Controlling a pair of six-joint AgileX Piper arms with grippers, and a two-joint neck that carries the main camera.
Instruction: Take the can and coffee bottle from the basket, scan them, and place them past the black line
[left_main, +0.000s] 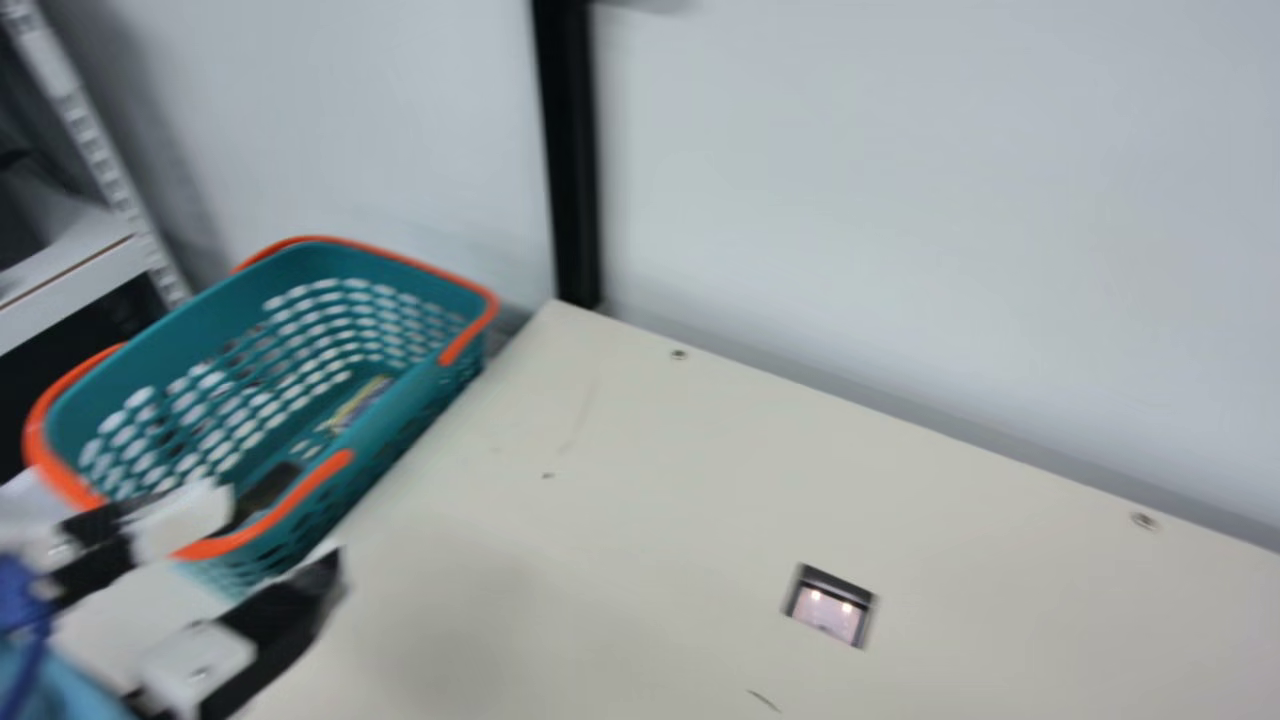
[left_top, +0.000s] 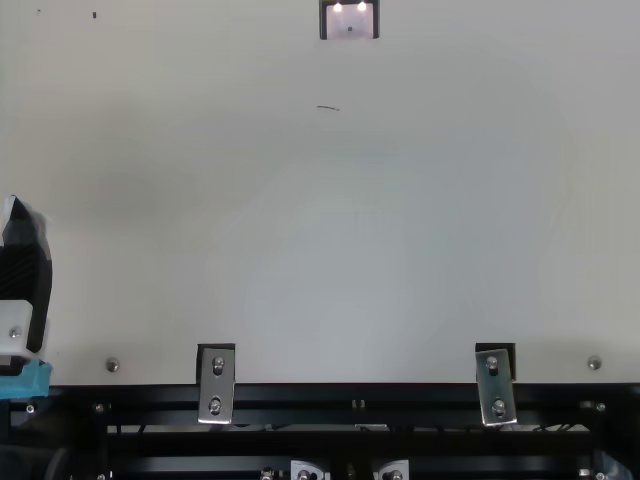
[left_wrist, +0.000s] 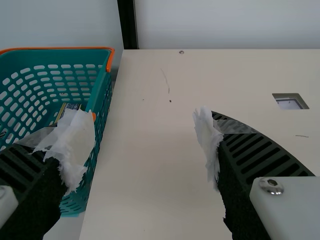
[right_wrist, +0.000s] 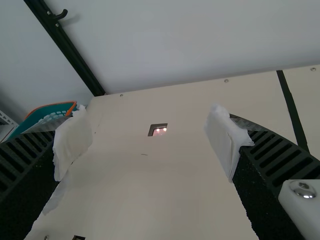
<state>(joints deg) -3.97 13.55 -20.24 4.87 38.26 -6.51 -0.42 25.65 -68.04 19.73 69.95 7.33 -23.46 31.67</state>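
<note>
Nearest: black rail (left_top: 330, 398) with 2 metal brackets (left_top: 216, 385) along the robot-side edge of the table (left_top: 300, 250).

Above it, left pincer (left_wrist: 142, 125), by the table's left side: fingers spread wide, tips wrapped in white, nothing pinched. Right pincer (right_wrist: 149, 116), over the table: likewise spread, nothing pinched.

Next out, beside the table's left edge: teal basket (left_main: 400, 420) with orange handles. Inside, toward the near end: dark item (left_main: 262, 495), partly behind the left pincer in the main view; possibly the coffee bottle, unconfirmed. Deeper in: yellow-and-dark item (left_main: 360, 400), low in the basket; possibly the can, cannot tell from shape.

Farther, set into the table: scan window (left_main: 830, 612), 2 lit spots showing. Off to the right, on the table: black line (right_wrist: 292, 107).

Step in hand, as judged: fetching item 1 of 2 from the basket. Next move: bring the left pincer over the opening, lower clear of rim and handle, straddle 1 item, then close. Watch for snagging the basket wall on the way in. Afterwards: carry to the scan window, present the code, set down past the black line, probably using the right pincer.
</note>
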